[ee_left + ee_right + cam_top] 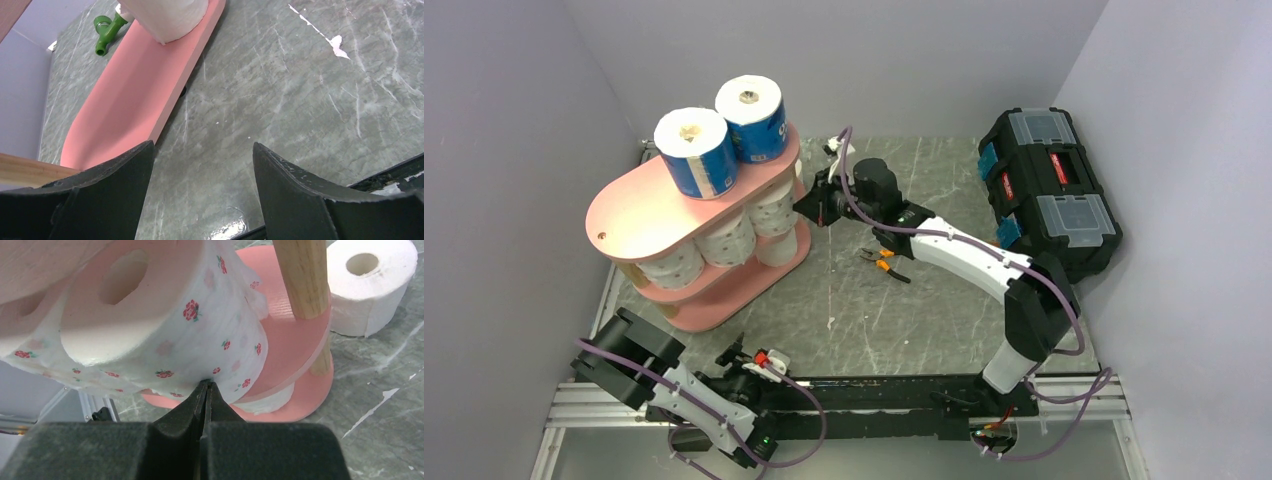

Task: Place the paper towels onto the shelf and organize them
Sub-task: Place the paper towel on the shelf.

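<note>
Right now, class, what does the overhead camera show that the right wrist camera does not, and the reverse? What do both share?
Overhead only: two blue-wrapped rolls on the top board of the shelf, a black toolbox, pliers. Right wrist only: red roses printed on the roll, with the shut right gripper touching it. Both: the pink shelf and that roll on its middle board.

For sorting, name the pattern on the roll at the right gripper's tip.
White roll with small red flowers; right wrist view shows it best.

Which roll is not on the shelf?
The plain white roll standing upright on the table beside the shelf; other visible rolls sit on its boards.
</note>
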Robot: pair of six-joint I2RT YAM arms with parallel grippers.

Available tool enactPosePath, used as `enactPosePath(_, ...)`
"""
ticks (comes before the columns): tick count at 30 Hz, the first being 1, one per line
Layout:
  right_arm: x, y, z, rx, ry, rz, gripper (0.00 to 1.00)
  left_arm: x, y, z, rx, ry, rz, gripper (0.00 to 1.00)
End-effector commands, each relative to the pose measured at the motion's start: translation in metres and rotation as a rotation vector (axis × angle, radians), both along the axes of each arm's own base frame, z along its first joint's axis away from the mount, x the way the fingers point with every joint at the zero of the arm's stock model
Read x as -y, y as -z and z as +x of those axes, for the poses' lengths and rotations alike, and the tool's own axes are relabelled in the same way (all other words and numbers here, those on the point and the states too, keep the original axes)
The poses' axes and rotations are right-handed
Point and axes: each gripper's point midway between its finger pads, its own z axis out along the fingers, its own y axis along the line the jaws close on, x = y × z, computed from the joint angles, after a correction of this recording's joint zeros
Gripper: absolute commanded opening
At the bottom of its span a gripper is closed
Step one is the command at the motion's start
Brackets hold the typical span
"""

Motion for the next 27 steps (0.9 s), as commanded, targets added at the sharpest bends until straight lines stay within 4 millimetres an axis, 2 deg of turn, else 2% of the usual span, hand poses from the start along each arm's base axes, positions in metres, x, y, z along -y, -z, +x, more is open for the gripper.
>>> enactPosePath(1,-0.012,-0.028,0.006,0.063,-0.03,0.052,0.0,0.021,0.004,-0.005,-0.138,-0.114,-0.522,0.78)
enactPosePath(19,-0.028,-0.025,0.016,0.044,-0.056,0.051,0.0,0.021,0.004,-0.005,-0.134,-0.111,-0.521,0.79)
enactPosePath(23,-0.013,-0.038,0.004,0.073,-0.042,0.063,0.0,0.021,0.003,-0.004,-0.132,-0.109,-0.52,0.79)
enactPosePath(27,-0.006,-0.048,-0.026,0.067,-0.117,0.109,0.0,0.021,0.003,-0.004,-0.131,-0.109,-0.518,0.79)
